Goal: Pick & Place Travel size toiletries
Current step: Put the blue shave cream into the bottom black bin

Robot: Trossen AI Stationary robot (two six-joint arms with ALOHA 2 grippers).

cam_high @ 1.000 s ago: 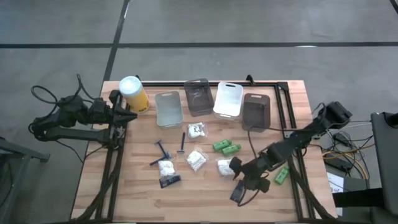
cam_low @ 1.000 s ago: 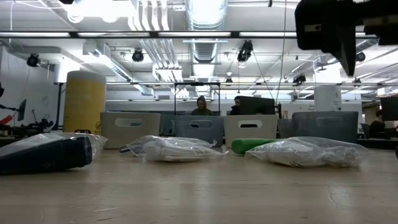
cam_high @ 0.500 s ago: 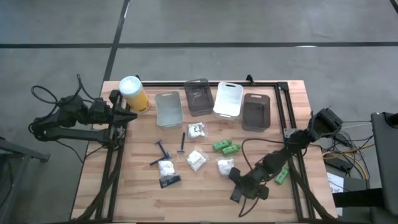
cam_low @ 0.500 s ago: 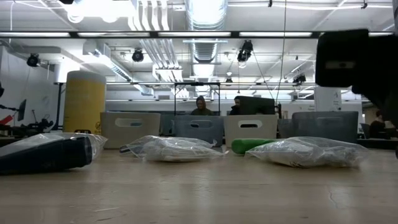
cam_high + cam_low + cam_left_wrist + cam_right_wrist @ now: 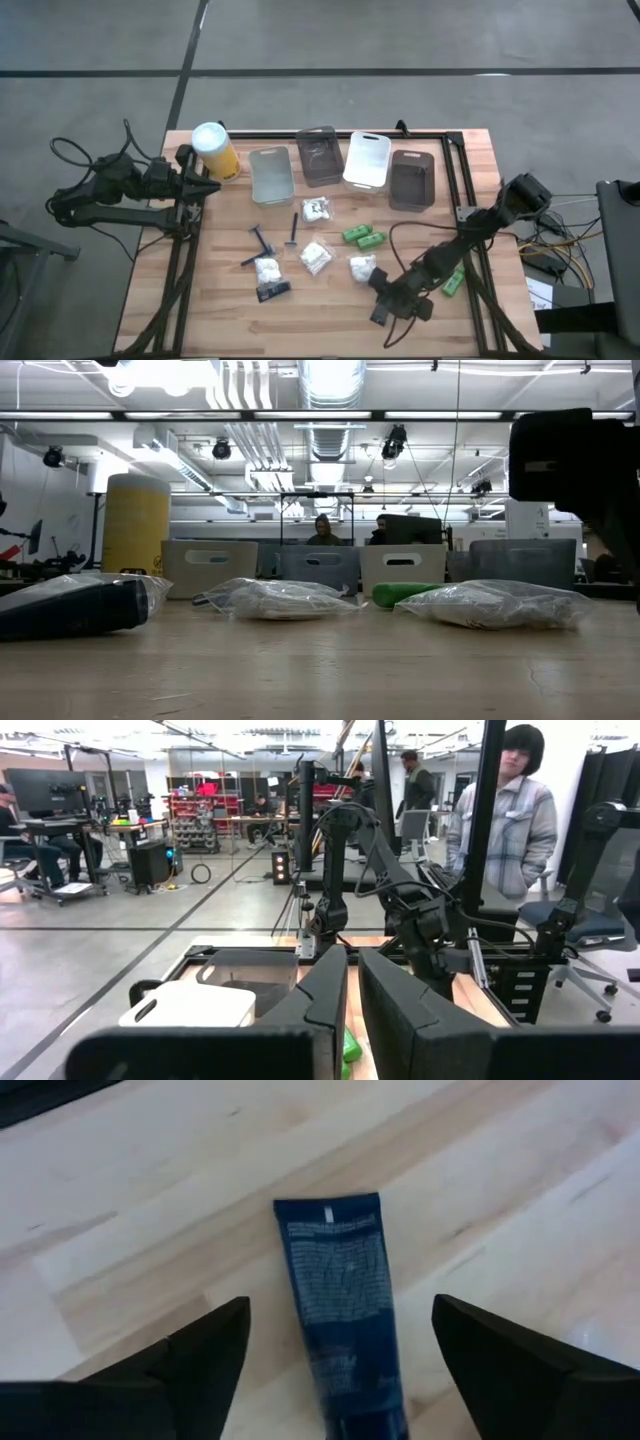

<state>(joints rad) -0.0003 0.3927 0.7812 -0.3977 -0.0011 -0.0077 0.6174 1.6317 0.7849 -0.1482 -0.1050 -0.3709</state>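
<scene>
The right gripper (image 5: 335, 1345) is hovering low over the table (image 5: 150, 1190) with its fingers (image 5: 200, 1355) spread wide, gripping nothing. A dark blue tube (image 5: 343, 1305) is lying on the wood directly between and just ahead of them, untouched. The left gripper (image 5: 207, 185) is waiting well apart at the far side, its fingers (image 5: 325, 995) pressed almost together, beside the yellow canister (image 5: 215, 150).

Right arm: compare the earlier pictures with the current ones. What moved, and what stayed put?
The right gripper came down toward the table's front edge and now hangs open over a dark blue tube, not yet gripping it. The left gripper, packets and bins did not move.
</scene>
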